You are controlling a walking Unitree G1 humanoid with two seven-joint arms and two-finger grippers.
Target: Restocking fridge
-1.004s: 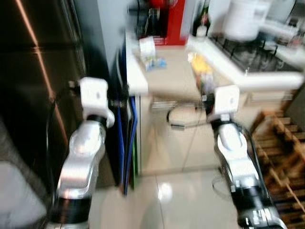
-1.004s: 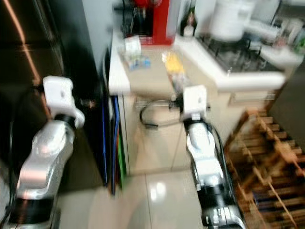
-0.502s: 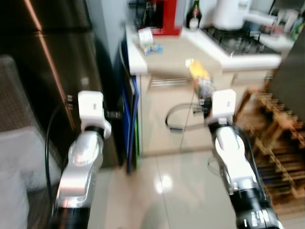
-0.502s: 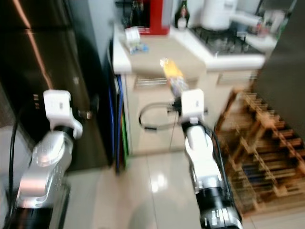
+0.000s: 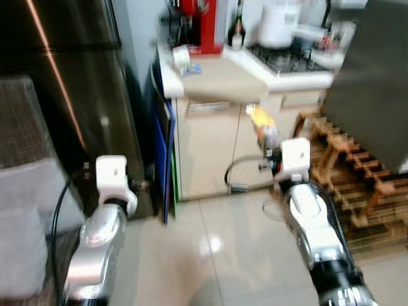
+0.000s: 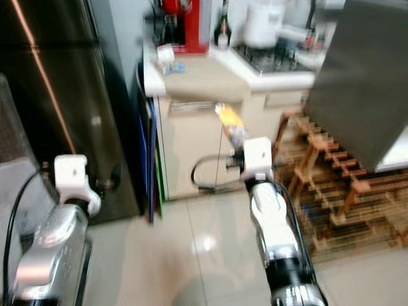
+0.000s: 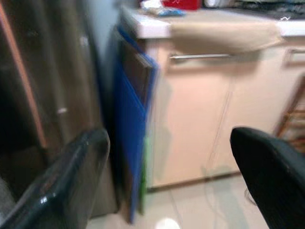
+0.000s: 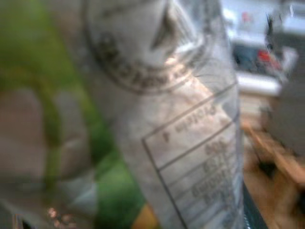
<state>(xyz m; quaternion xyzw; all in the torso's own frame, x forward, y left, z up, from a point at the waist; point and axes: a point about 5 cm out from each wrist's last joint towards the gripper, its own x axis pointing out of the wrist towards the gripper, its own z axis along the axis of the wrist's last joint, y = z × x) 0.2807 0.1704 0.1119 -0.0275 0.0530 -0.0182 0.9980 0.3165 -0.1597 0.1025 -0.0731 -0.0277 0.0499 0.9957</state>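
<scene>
Close against my right wrist camera, a clear plastic food packet (image 8: 157, 109) with a printed nutrition panel and a round stamp, green showing at lower left; behind it at right, what looks like a blurred wooden rack (image 8: 281, 162).

Motion blur throughout; glare on floor (image 5: 213, 245).

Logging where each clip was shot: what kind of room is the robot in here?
Most likely a home kitchen: a gas hob on the counter, a tall dark fridge beside it, and a red coffee machine at the back.
</scene>
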